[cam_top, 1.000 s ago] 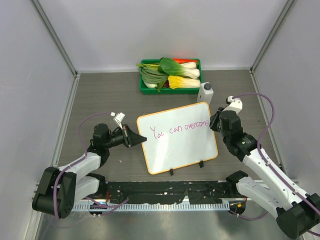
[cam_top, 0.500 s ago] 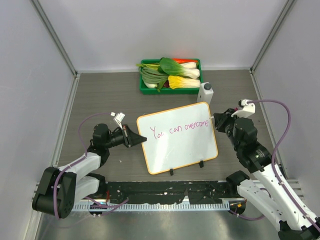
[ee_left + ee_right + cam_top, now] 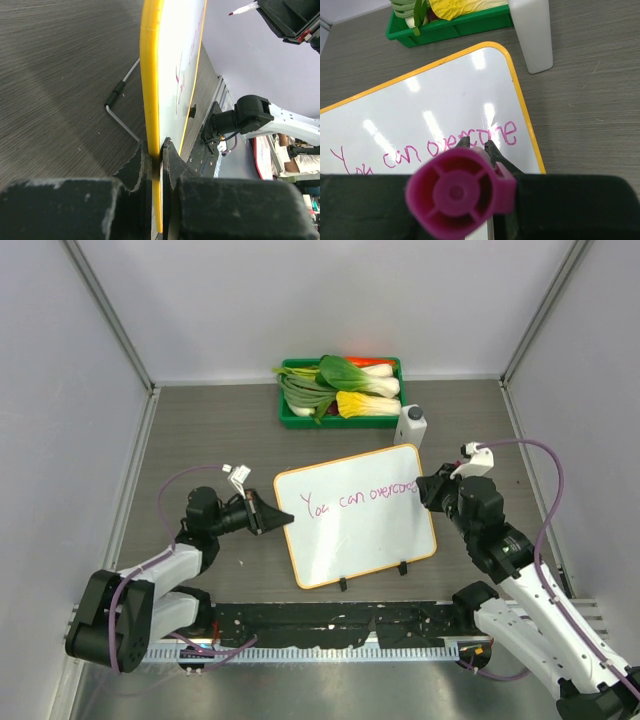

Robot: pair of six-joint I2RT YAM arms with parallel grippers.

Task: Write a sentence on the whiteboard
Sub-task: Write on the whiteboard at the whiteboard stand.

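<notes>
Two hands are on the job: the left hand (image 3: 284, 520) is clamped onto the left edge of the whiteboard (image 3: 355, 535); its wrist view shows the fingers (image 3: 136, 165) pinched nearly together on the orange rim, with the board's edge running straight up between them; just beyond that hand a wire leg (image 3: 122, 114) props the board up off the counter (image 3: 220, 430).

Over on the far side, the right hand (image 3: 432, 490) sits at the board's right edge, closed around a marker (image 3: 456, 192); the marker's pink butt end fills the near part of the wrist view, gripped between the narrow fingertips, and I cannot tell whether the tip is touching the surface, since it is hidden behind the hand.

The sentence (image 3: 447, 150) runs in thin pink letters across the upper part of the board, reading "You can overcome"; its last letters lie right in front of the right hand's fingertips, close to the orange rim.

Further ahead of the right hand stands a white bottle (image 3: 534, 35) on the counter, just off the board's top right corner; beyond that and to the left is a green tray (image 3: 290, 421) of leafy vegetables (image 3: 345, 380), well apart from both hands.
</notes>
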